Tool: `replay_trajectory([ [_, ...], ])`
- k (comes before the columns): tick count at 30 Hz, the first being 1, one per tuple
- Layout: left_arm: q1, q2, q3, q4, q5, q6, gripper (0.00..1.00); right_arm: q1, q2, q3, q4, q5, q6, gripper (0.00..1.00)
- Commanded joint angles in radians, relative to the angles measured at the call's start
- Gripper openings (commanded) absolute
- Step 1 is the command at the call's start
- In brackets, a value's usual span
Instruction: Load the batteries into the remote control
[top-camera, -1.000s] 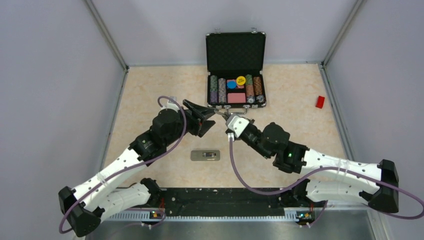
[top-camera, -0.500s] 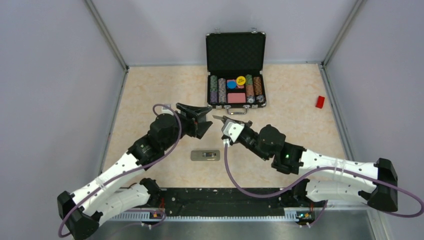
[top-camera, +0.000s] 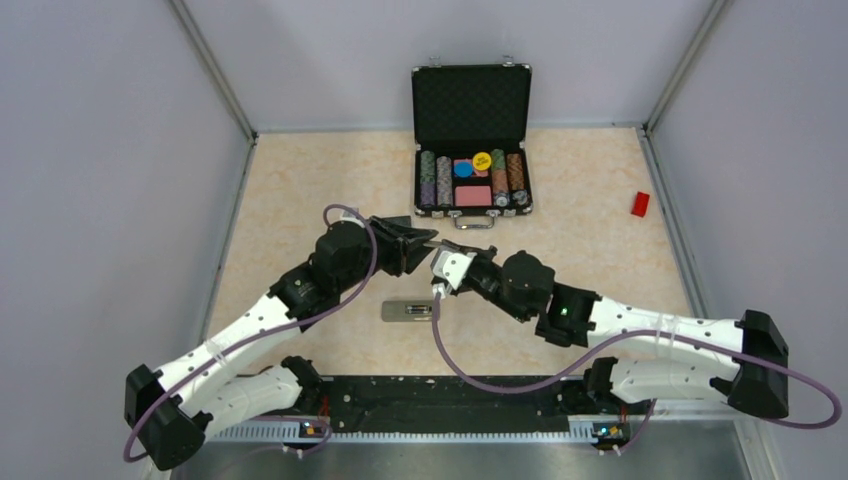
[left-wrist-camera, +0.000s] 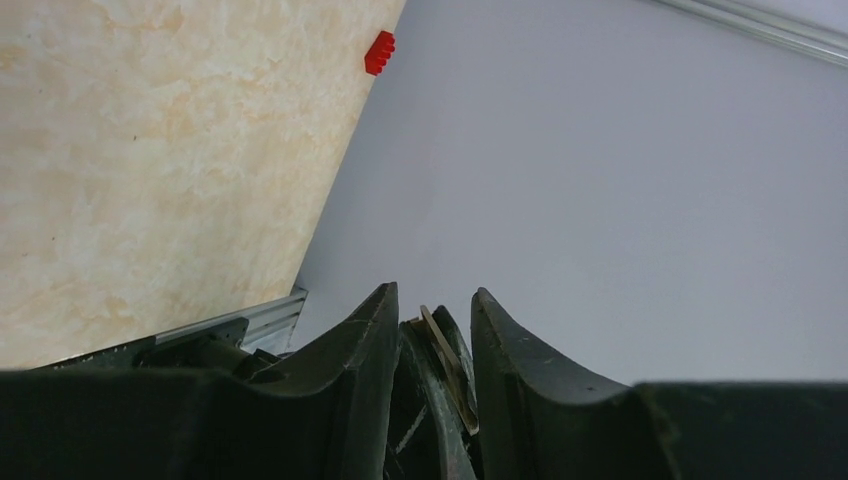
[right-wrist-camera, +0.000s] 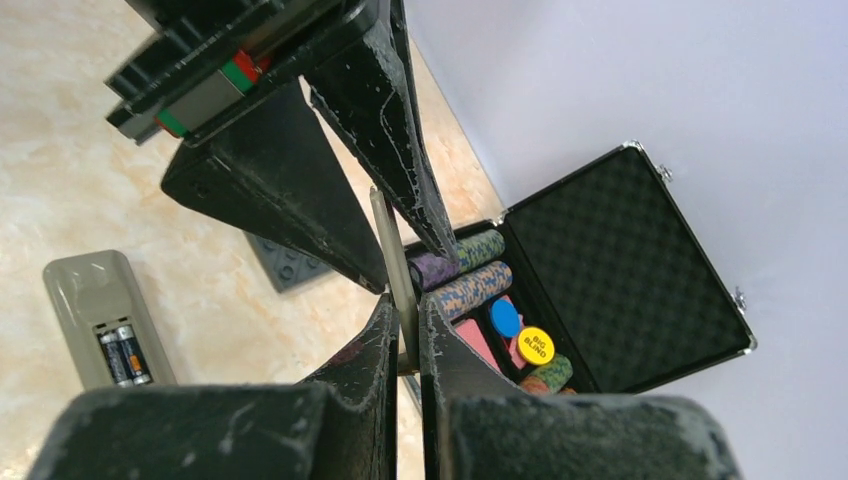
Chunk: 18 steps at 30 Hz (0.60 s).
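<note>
The left tool (top-camera: 424, 239) has swung in and narrowed from wide; its jaws, still apart, flank a thin grey plate (right-wrist-camera: 392, 240), probably the battery cover, pinched by the right tool (right-wrist-camera: 405, 305). Both hang far higher than the remote (top-camera: 411, 311), lying back-up on the tabletop (top-camera: 300, 180) with batteries (right-wrist-camera: 125, 352) already seated, so only closing up seems left. Whether the left tool touches the plate cannot be told; its lower end is hidden.

Right gripper (right-wrist-camera: 407, 305): matt black, rough, scuffed whitish.
Thin plate (right-wrist-camera: 393, 260) between its fingers: smooth grey plastic.
Remote control (right-wrist-camera: 85, 300), left of it: matt grey plastic.
Batteries (right-wrist-camera: 122, 352): glossy dark wrap.
Case (right-wrist-camera: 620, 270), beyond the fingertips: dimpled foam lining, bright metal edging.
</note>
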Motion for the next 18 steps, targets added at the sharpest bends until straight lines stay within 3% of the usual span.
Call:
replay_trajectory([
  [1, 0.004, -0.022, 0.044, 0.041, 0.032, 0.024, 0.37, 0.011, 0.011, 0.026, 0.033, 0.065, -0.024, 0.00],
  [9, 0.004, -0.042, 0.029, 0.029, 0.030, 0.030, 0.36, 0.010, 0.029, 0.021, 0.046, 0.092, -0.033, 0.00],
  [18, 0.009, -0.020, 0.016, 0.064, 0.065, 0.045, 0.00, 0.010, 0.019, 0.012, 0.046, 0.072, -0.032, 0.00],
])
